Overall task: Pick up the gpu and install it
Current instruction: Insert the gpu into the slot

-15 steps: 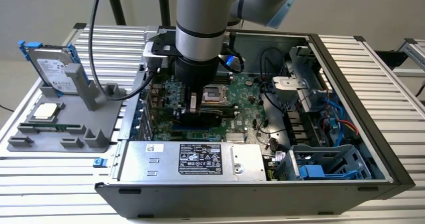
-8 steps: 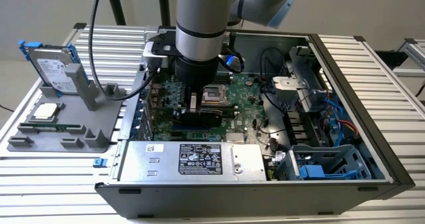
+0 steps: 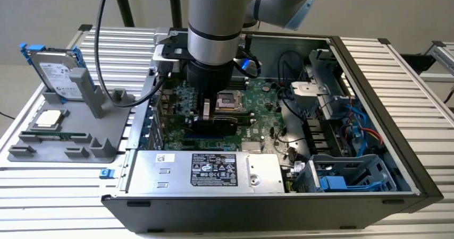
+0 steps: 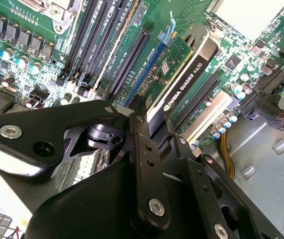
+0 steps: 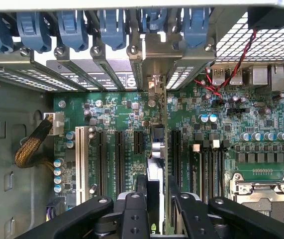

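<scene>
The gpu [image 4: 181, 74] is clamped edgewise between the fingers of the gripper [image 5: 154, 196], directly above the motherboard [image 3: 266, 119] and its blue slot [image 4: 146, 67]. If misaligned, the card could likely be jammed beside that slot.

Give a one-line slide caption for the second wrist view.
Pincer shut on the gpu, held edge-down over the motherboard's blue slot.

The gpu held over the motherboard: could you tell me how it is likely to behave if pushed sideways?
The gpu is a thin board held on edge, so it probably flexes a little. Clamped in the gripper, it likely stays upright.
</scene>
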Motion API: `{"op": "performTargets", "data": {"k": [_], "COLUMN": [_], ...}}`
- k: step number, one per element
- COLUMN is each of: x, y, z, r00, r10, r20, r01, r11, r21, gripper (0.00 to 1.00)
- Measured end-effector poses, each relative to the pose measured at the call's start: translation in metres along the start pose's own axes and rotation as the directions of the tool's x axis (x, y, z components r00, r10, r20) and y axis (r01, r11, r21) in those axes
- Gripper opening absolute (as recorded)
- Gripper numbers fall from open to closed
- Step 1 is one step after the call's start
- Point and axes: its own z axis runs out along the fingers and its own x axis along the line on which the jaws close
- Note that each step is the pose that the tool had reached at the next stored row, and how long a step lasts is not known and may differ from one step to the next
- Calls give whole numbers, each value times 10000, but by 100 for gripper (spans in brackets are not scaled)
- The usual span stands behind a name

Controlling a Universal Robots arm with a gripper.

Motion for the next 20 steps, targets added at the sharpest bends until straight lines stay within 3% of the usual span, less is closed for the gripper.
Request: {"op": "performTargets", "data": {"k": [20], "x": [26], "y": [-2], "z": [15], "r00": [10000], "r10": [57], "r20": [3], "r01": [-57], "r11": [10000], "r21": [-2], "gripper": [0]}}
